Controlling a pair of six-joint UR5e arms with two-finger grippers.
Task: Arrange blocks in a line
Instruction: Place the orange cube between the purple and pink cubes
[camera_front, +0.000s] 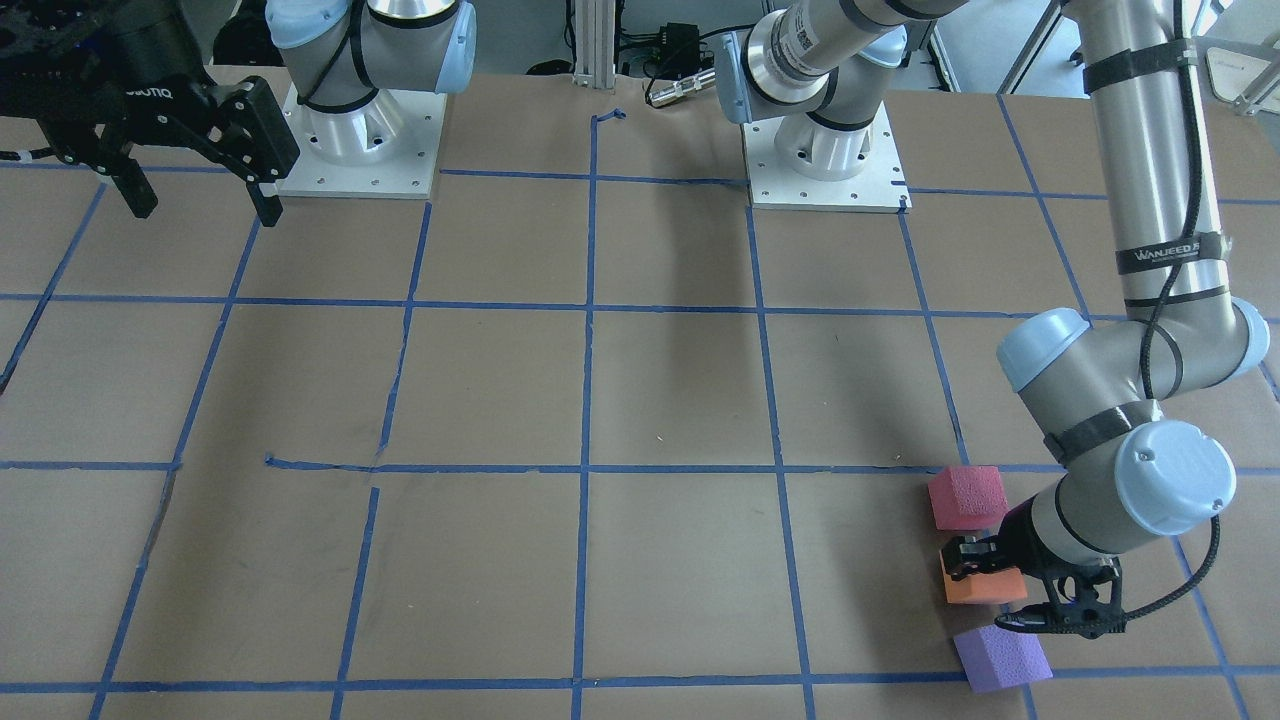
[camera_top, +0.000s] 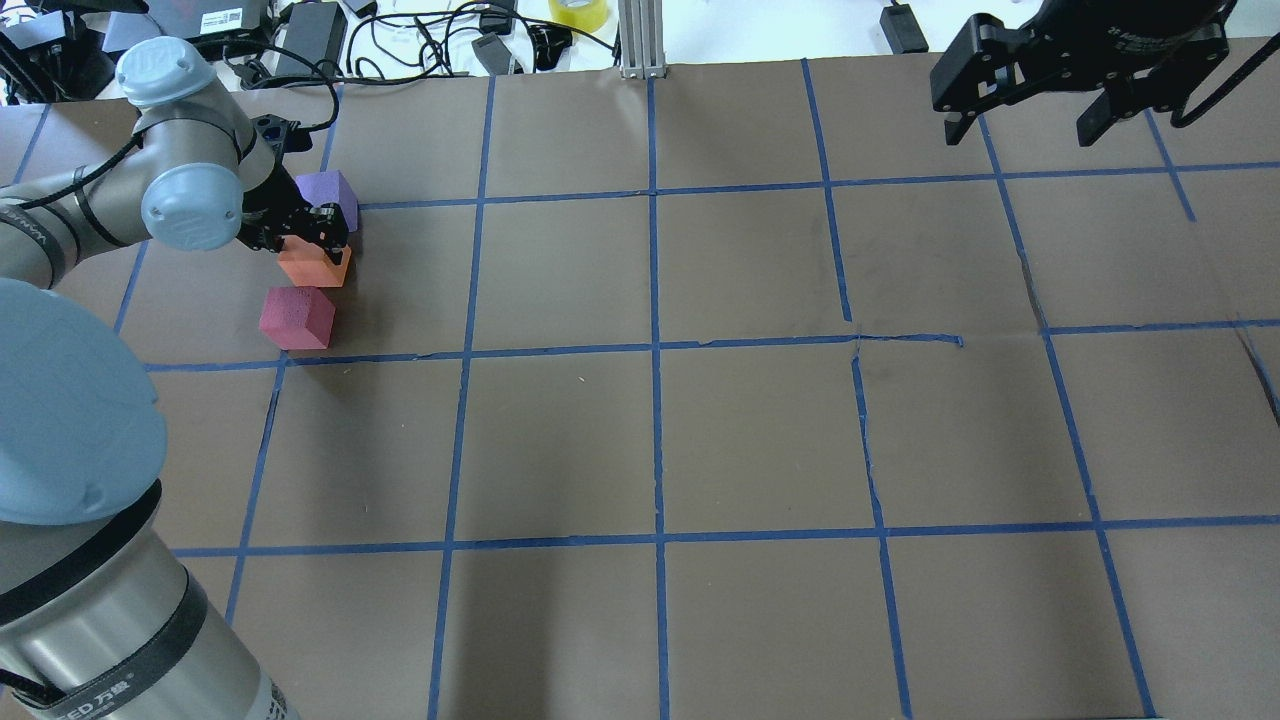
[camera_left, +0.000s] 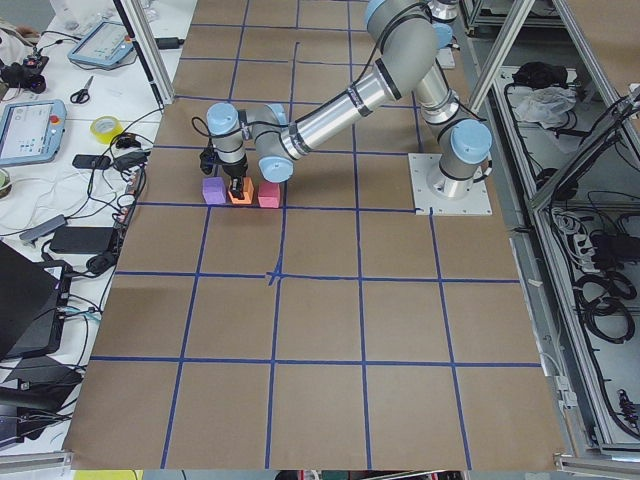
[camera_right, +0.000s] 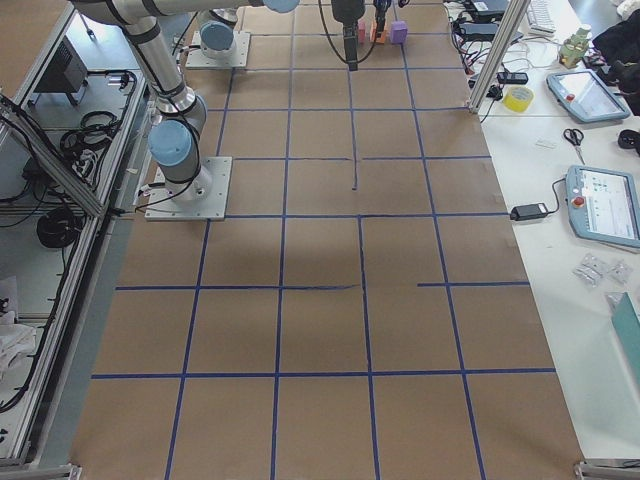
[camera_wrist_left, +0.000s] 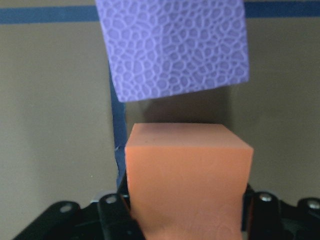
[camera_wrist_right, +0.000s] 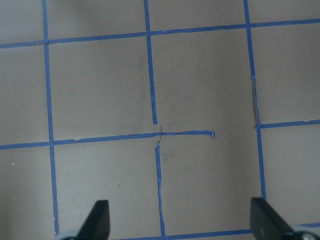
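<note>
Three foam blocks stand close together in a slightly slanted row near my left side. The pinkish red block (camera_front: 967, 497) (camera_top: 296, 317) is nearest my base, the orange block (camera_front: 985, 587) (camera_top: 310, 268) is in the middle, and the purple block (camera_front: 1002, 658) (camera_top: 328, 190) is farthest. My left gripper (camera_front: 985, 600) (camera_top: 318, 250) is low at the table and shut on the orange block (camera_wrist_left: 187, 185). The purple block (camera_wrist_left: 172, 47) sits just beyond it with a small gap. My right gripper (camera_front: 207, 212) (camera_top: 1018, 135) (camera_wrist_right: 182, 225) is open and empty, high above the table on the far right side.
Blue tape lines (camera_top: 655, 345) grid the brown table. The two arm bases (camera_front: 360, 150) (camera_front: 825, 160) stand at the robot's edge. Cables, power bricks and a yellow tape roll (camera_top: 578, 12) lie beyond the far edge.
</note>
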